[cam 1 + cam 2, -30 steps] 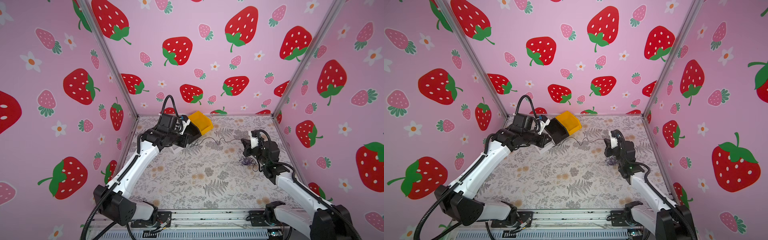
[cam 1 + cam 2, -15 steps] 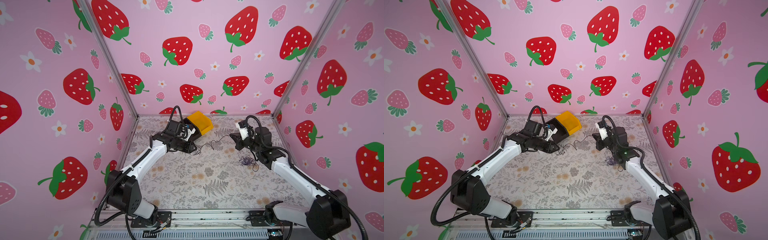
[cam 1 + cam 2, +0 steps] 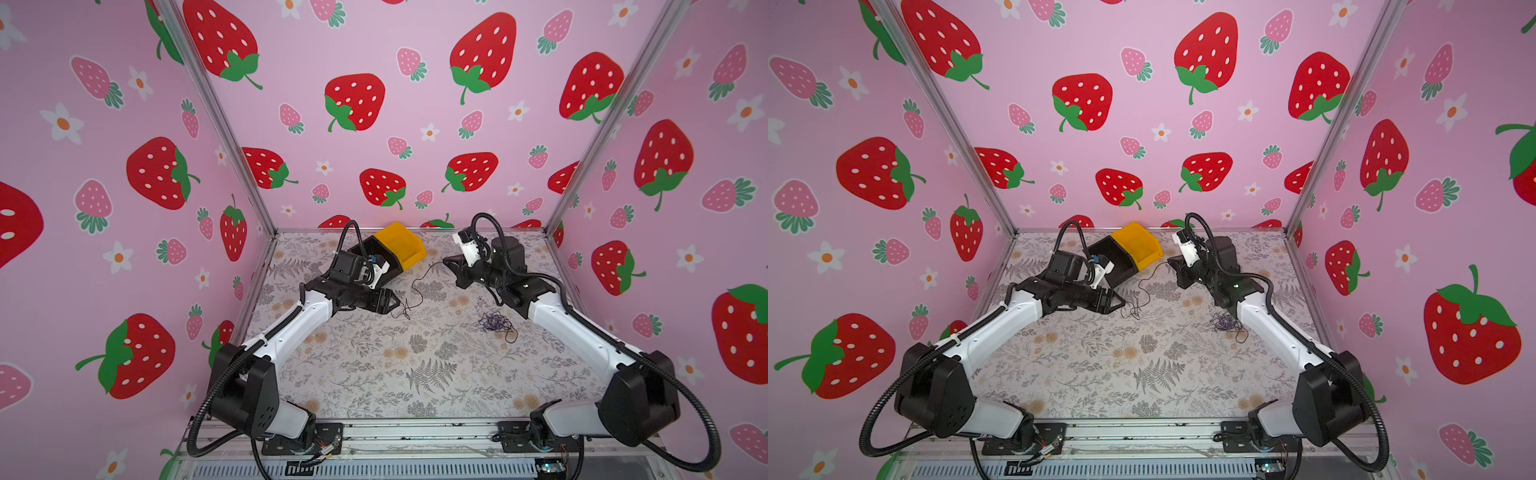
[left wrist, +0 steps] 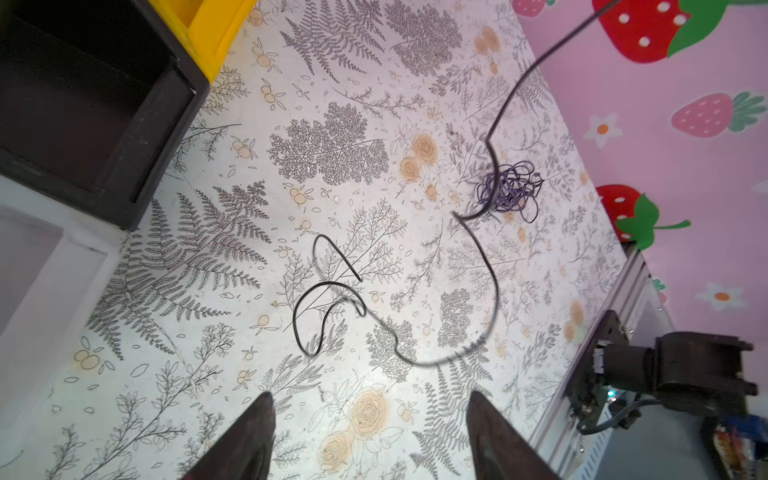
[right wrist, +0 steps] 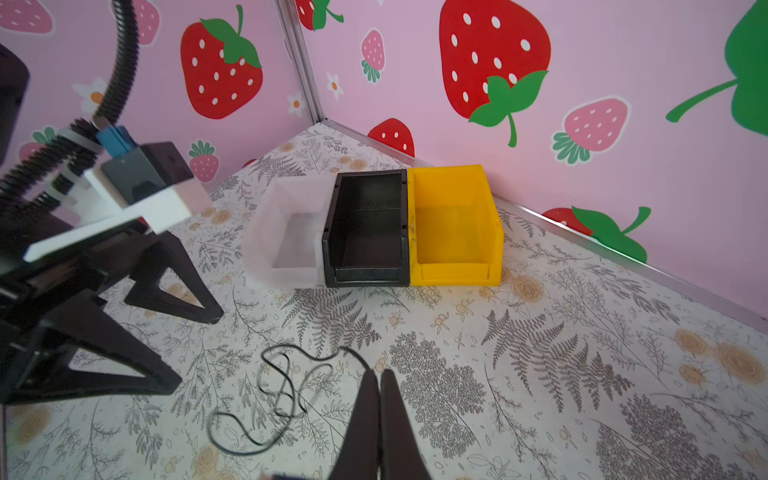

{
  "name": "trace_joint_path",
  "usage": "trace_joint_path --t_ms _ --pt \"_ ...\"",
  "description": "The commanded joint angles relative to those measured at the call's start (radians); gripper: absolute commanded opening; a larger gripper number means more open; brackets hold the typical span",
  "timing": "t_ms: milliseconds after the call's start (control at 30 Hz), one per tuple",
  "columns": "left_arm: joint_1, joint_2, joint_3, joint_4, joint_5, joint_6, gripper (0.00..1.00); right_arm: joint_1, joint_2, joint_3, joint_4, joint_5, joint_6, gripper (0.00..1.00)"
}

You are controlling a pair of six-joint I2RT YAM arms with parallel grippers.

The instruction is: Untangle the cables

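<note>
Released within the last second, the black cable [image 4: 496, 296] no longer sits in the left pincer [image 4: 370, 399], whose jaws have spread wide. The cable's curly free end lies on the bench [image 3: 419, 374] just ahead of those tips. From there the strand lifts off the surface and rises to the right pincer [image 5: 379, 374], which is pressed narrow on its other end. In both top views this cable spans the gap at about 12 o'clock from the bench's middle, with the left pincer [image 3: 395, 305] at 10 o'clock and the right pincer [image 3: 445, 261] at 1 o'clock. A purple tangle [image 3: 494, 322] of cables rests on the bench at 3 o'clock, beside the right arm and apart from both pincers. At the far edge, near 11 o'clock, a clear bin [image 5: 286, 278], a black bin [image 5: 365, 277] and a yellow bin [image 5: 453, 274] stand side by side, touching.
</note>
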Motion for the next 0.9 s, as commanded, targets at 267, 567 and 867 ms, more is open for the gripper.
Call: trace_joint_path --t_ms 267,567,867 --pt "0.004 -0.096 -0.093 0.156 -0.092 0.038 0.99 0.064 0.132 0.146 -0.013 -0.061 0.016 0.00" --pt "-0.022 -0.165 -0.233 0.486 -0.059 0.077 0.99 0.098 0.214 0.275 -0.008 -0.086 0.025 0.00" --pt "-0.013 -0.009 -0.158 0.560 -0.162 -0.006 1.00 0.130 0.245 0.329 0.001 -0.122 0.021 0.00"
